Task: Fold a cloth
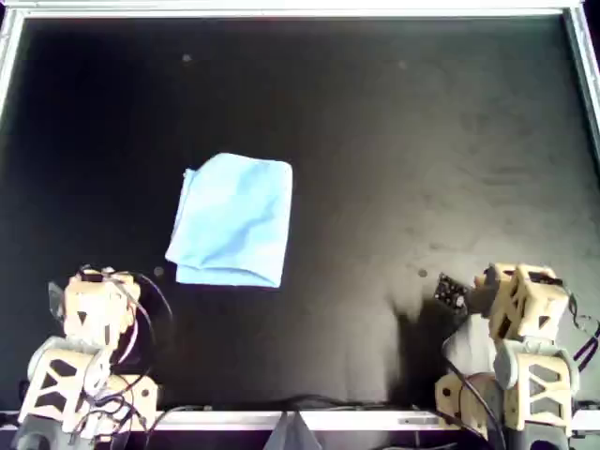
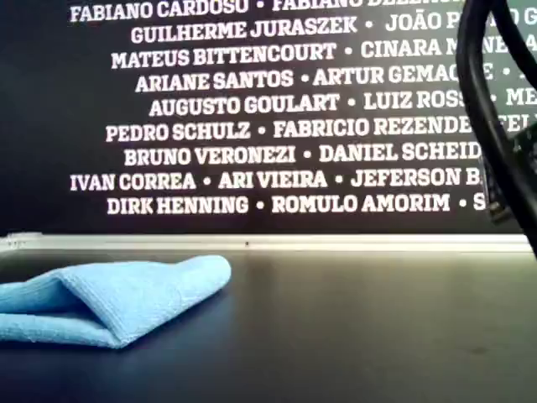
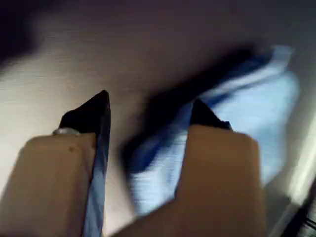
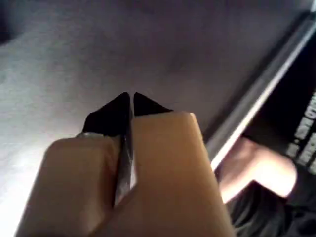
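The light sky-blue cloth [image 1: 232,220] lies folded into a rough rectangle on the black table, left of centre in the overhead view. In the exterior view it [image 2: 109,298] shows as a low folded stack at the left. My first gripper [image 3: 148,111] is open and empty above the table, with the cloth [image 3: 256,113] a short way beyond its jaws, not touching. In the overhead view this arm [image 1: 94,305] sits at the lower left, below the cloth. My second gripper [image 4: 131,98] is shut on nothing over bare table. Its arm [image 1: 516,309] sits at the lower right.
A metal rim [image 1: 300,9] frames the black table, and it also shows in the second wrist view [image 4: 256,98] beside the second gripper. A dark wall with white names [image 2: 252,109] stands behind the table. A black cable [image 2: 491,126] hangs at the exterior view's right.
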{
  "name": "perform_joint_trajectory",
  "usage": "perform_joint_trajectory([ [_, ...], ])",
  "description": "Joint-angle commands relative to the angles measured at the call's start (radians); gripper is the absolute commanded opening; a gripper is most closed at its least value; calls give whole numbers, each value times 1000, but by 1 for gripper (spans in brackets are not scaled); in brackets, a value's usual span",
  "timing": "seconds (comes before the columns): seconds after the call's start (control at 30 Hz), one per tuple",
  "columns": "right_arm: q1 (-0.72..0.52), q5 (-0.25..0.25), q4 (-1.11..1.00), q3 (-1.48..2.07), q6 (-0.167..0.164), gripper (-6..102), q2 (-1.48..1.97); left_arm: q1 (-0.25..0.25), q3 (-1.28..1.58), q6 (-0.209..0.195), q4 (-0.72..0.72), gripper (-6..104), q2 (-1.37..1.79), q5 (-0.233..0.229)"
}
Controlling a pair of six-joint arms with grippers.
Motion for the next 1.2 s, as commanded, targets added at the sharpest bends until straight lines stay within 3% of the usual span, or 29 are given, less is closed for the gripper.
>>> perform_joint_trajectory([
  [0.0,-6,5,15,14,6,2,35,25,-11,-5,20,57,15,-6],
  [1.17,15,6,15,14,6,2,32,14,-11,-2,20,57,9,9],
])
